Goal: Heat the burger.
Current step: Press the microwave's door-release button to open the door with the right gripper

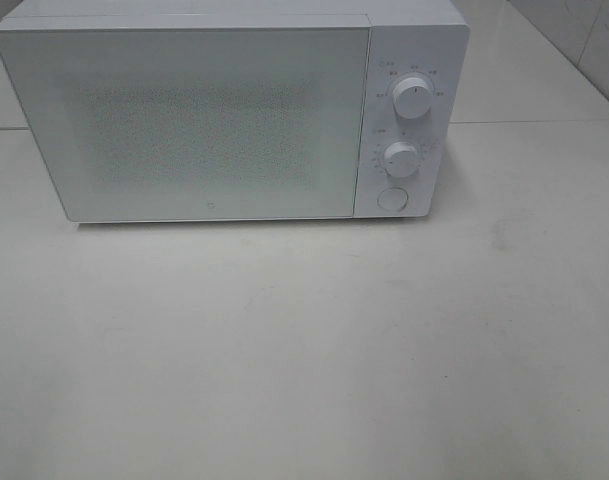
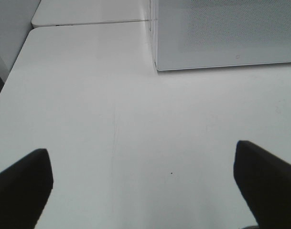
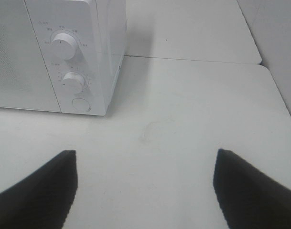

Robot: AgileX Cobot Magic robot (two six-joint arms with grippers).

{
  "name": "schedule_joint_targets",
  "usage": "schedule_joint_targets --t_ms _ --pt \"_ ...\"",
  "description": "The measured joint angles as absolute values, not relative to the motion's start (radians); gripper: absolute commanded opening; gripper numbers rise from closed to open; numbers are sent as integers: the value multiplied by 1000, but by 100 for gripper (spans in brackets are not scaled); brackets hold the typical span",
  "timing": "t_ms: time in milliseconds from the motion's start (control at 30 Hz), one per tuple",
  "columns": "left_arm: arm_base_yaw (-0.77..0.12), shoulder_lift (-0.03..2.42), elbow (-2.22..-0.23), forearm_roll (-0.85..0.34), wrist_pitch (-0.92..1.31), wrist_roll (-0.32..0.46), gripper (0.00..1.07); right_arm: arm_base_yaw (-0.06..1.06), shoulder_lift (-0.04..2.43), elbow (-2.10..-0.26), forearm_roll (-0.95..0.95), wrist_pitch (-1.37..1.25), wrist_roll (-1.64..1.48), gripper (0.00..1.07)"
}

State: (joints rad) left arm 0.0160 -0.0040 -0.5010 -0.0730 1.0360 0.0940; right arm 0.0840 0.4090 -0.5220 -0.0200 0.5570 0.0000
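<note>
On the white table [image 1: 304, 350] stands a white microwave [image 1: 214, 110], its door closed. Left gripper [image 2: 141, 149] and right gripper [image 3: 146, 152] hover above the tabletop, jaws spread wide, grasping nothing.

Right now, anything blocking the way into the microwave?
Yes: the microwave door is shut. Only table lies between it and the open left gripper and right gripper. No burger shows in any view.

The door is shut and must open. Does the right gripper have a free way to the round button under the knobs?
Probably yes: the right gripper stands open and empty, with only bare table between it and the round button.
</note>
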Motion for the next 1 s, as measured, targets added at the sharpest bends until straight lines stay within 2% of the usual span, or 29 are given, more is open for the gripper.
schedule_joint_targets --t_ms 367,767,1000 --pt "16 -4 -501 -73 1036 94 98 84 713 -522 -20 287 0 76" --pt "16 -4 -501 -73 1036 94 98 84 927 -517 -20 62 0 76" --pt "16 -4 -501 -73 1036 94 98 84 1061 -407 0 -368 -37 76"
